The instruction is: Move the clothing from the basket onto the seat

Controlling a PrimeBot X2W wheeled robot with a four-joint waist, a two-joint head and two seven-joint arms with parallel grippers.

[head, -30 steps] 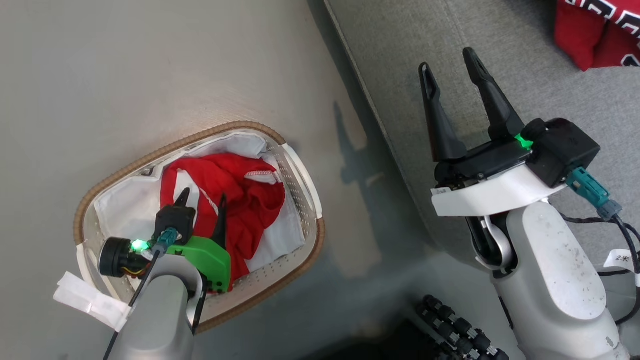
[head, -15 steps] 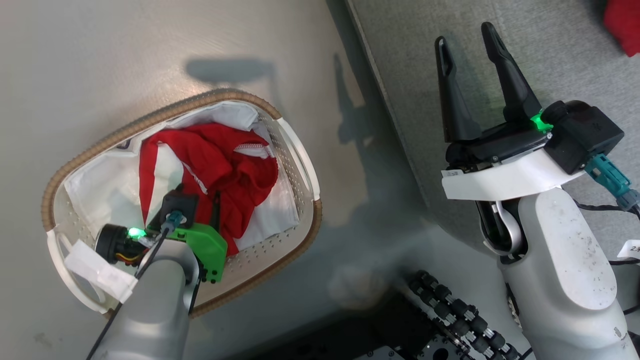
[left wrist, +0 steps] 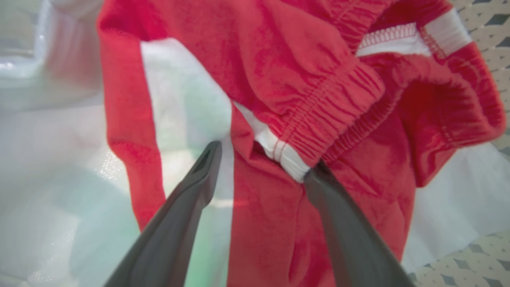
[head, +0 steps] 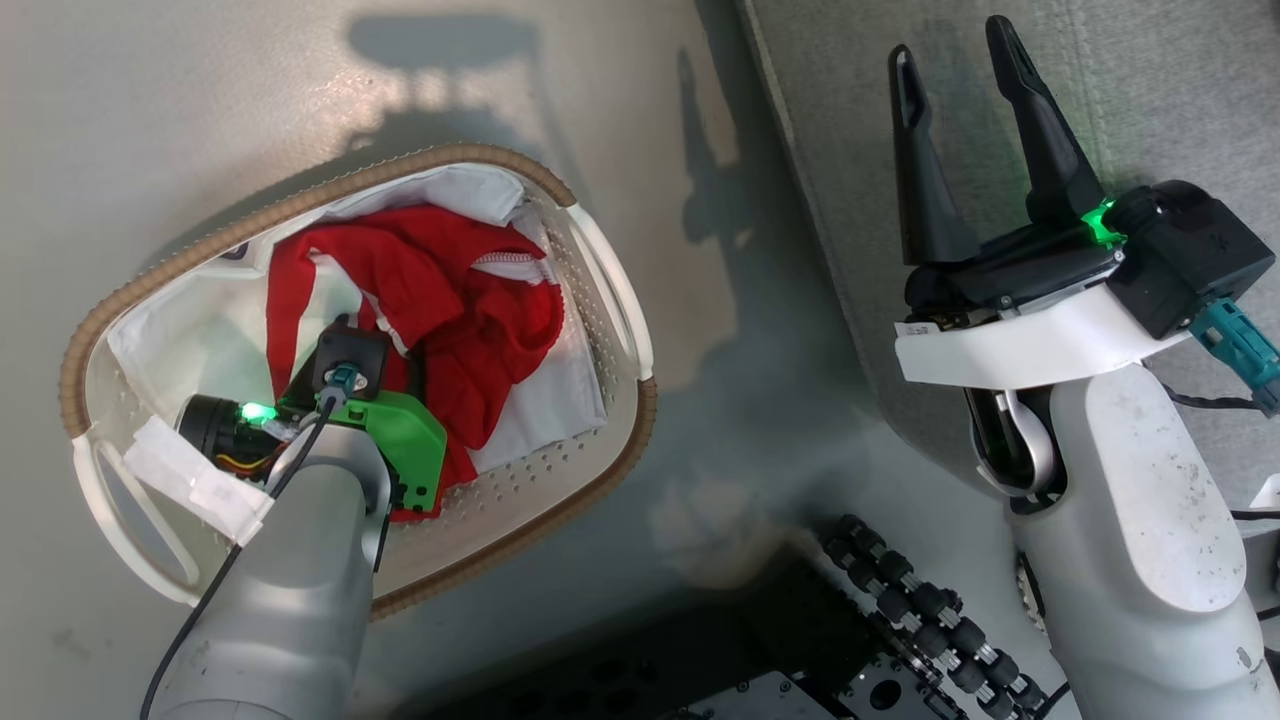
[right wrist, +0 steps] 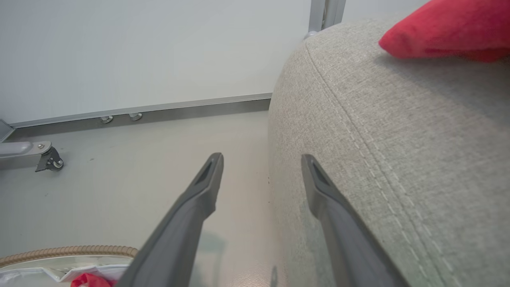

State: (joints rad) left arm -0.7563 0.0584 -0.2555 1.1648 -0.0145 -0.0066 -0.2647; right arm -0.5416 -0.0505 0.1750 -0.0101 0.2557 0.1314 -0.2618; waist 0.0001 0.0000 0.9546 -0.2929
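Left wrist view: left pincer (left wrist: 263, 157), jaws wide, nothing held, one tip against the elastic waistband of the bright red sports garment with white side trim (left wrist: 279, 79). The garment lies in the oval white perforated plastic basket with brown woven-look rim (head: 300, 195), on the floor beside the large grey fabric seat (head: 1150, 80).

Handling: close on the bunched waistband, not the white sheet (head: 540, 400) beneath, then lift clear of the rim.

Right pincer (head: 950, 40): wide open, empty, above the seat.

Legible writing: none.
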